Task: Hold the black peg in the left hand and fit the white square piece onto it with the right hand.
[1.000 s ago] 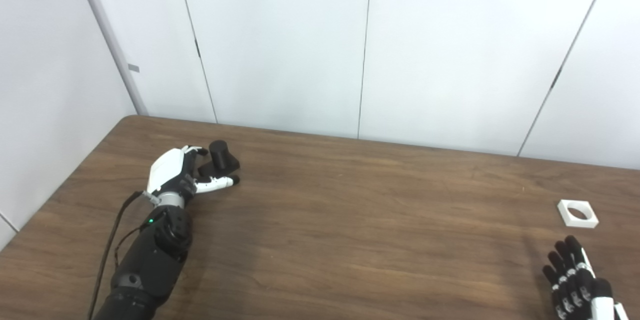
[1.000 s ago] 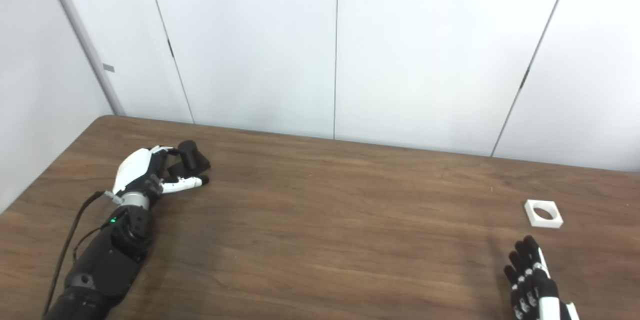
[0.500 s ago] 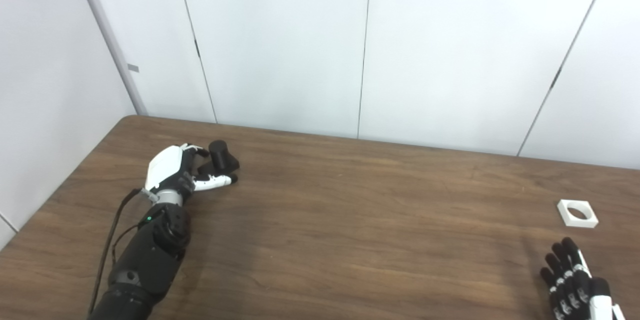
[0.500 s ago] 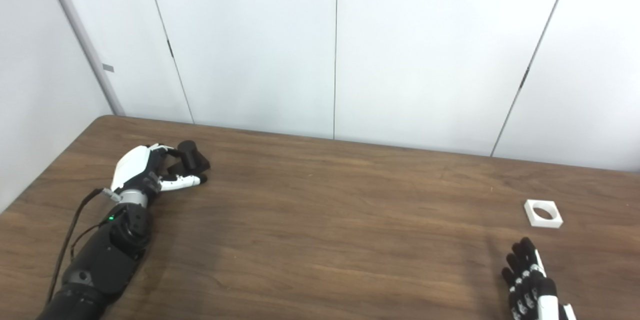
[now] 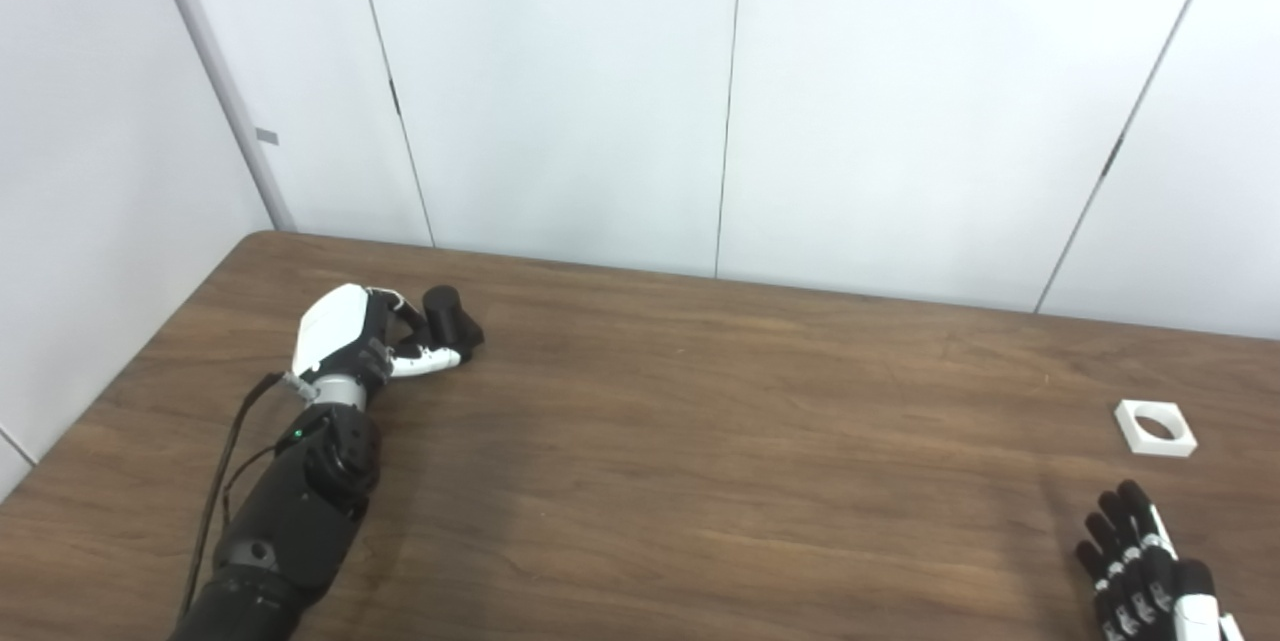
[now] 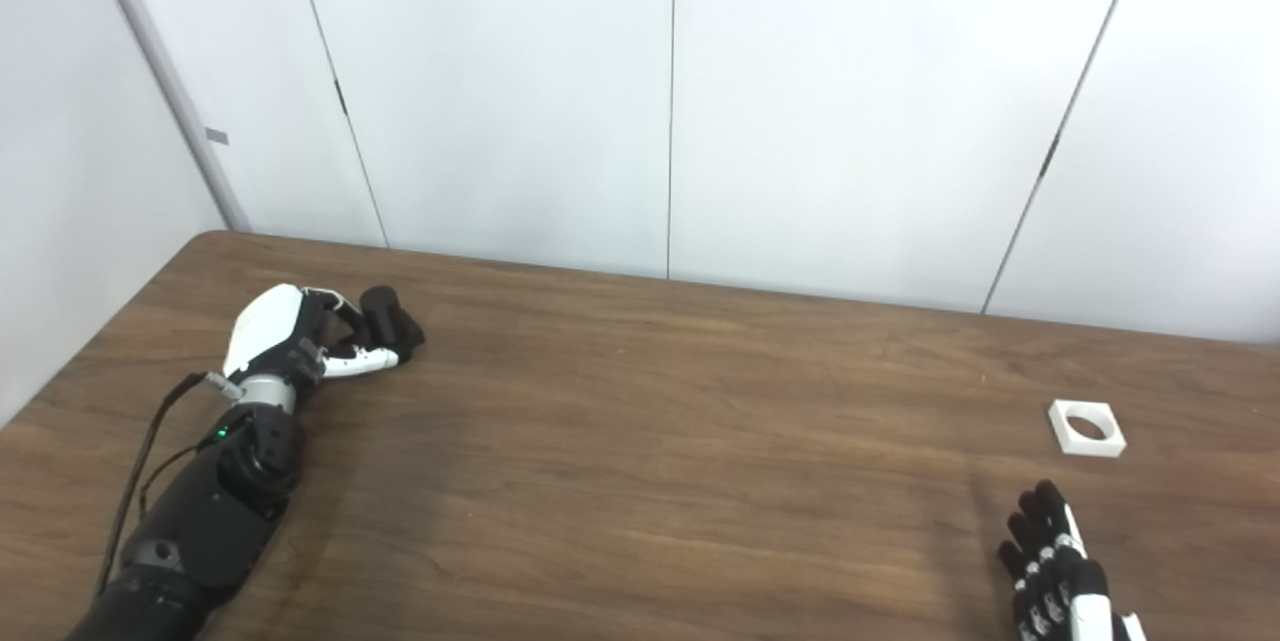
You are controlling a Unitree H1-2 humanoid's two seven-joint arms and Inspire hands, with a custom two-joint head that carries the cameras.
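The black peg (image 5: 450,316) is sitting at the far left of the counter (image 5: 700,441), its base on the wood and its round post tilting up toward the back wall; the left hand (image 5: 350,336) is wrapping it from the near-left side, with the fingers (image 5: 432,358) curling round the base and touching it; whether the grip is fully closed is hard to judge from here, but the hand is reading as gripping the peg, not yet lifting it. The white square piece (image 5: 1155,427) is lying flat at the far right of the counter, round hole facing up, well apart from the peg and untouched; the right hand (image 5: 1150,576) is waiting just on the near side of it at the bottom edge, fingers spread and straight, holding nothing. The step in hand appears to be securing the peg; doing it well is calling for a firm hold low on the base, leaving the post wholly clear for the hole, and for raising the peg with the post pointing upward and steady. The right hand is needing to take the white piece by its outer edges, keeping the hole unobstructed; a loose hold on the peg is risking the post swinging off line at the fitting.
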